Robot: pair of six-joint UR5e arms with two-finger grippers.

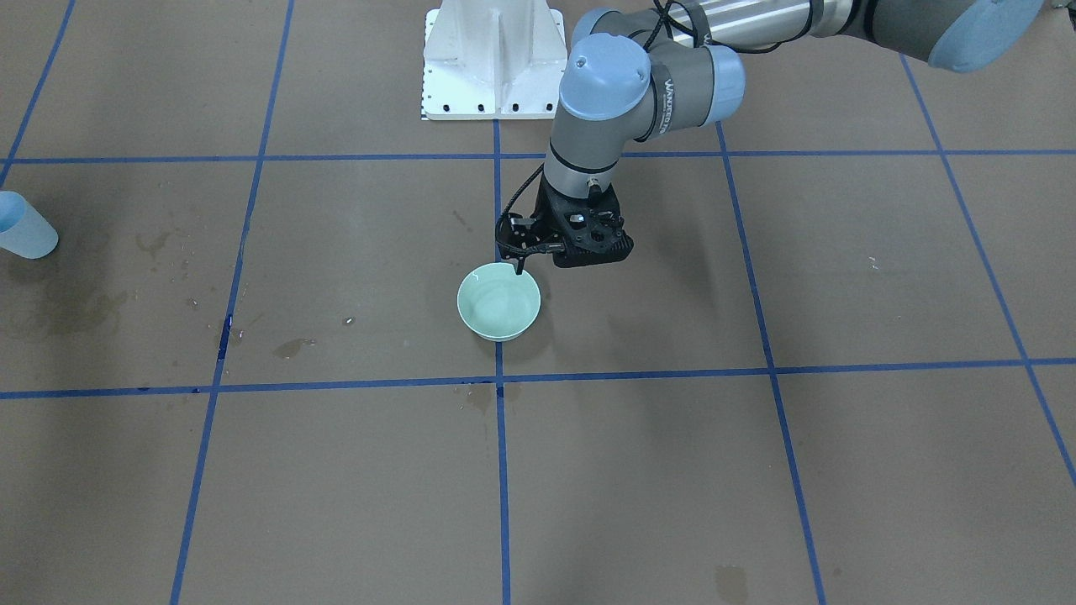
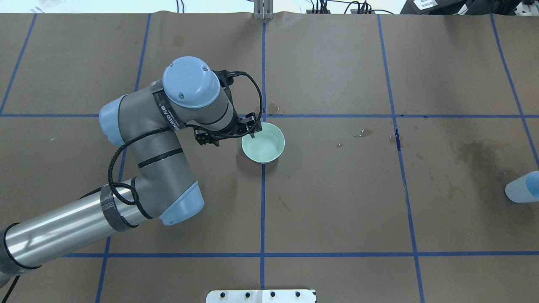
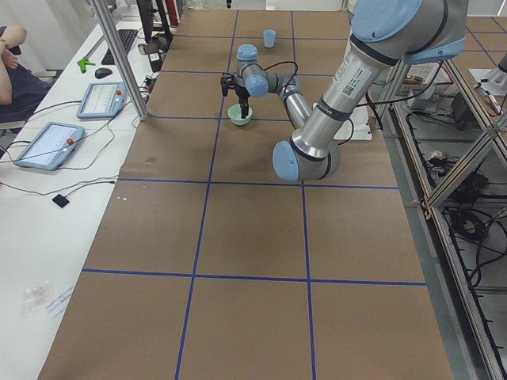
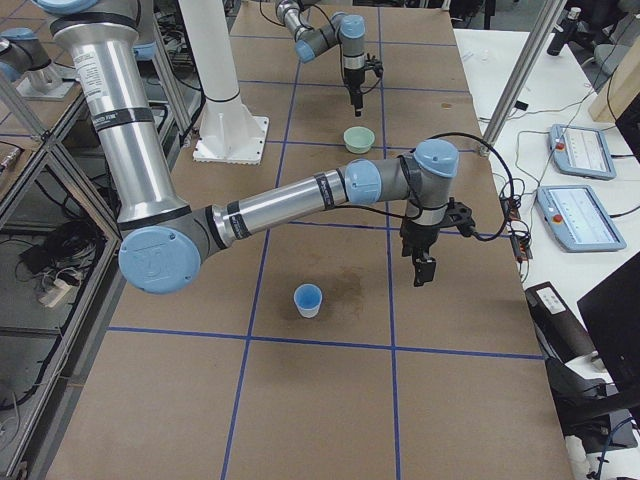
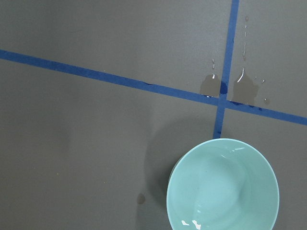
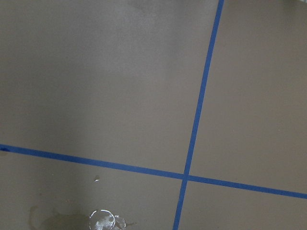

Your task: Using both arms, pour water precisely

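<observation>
A pale green bowl (image 2: 263,143) stands on the brown table near the middle; it also shows in the front view (image 1: 498,301) and the left wrist view (image 5: 223,184), where small glints mark its inside. My left gripper (image 2: 252,131) hangs just above the bowl's rim on the robot's left side (image 1: 519,267); its fingers are wide open and empty. A pale blue cup (image 2: 522,188) stands upright far to the right (image 4: 308,300). My right gripper (image 4: 421,272) shows only in the exterior right view, hovering beside the cup; it is open.
The white pedestal (image 1: 492,59) stands at the robot's edge of the table. Dark wet stains (image 2: 476,151) lie near the cup, and droplets (image 5: 240,88) sit on the blue tape crossing beyond the bowl. A wet ring (image 6: 103,219) lies under the right wrist.
</observation>
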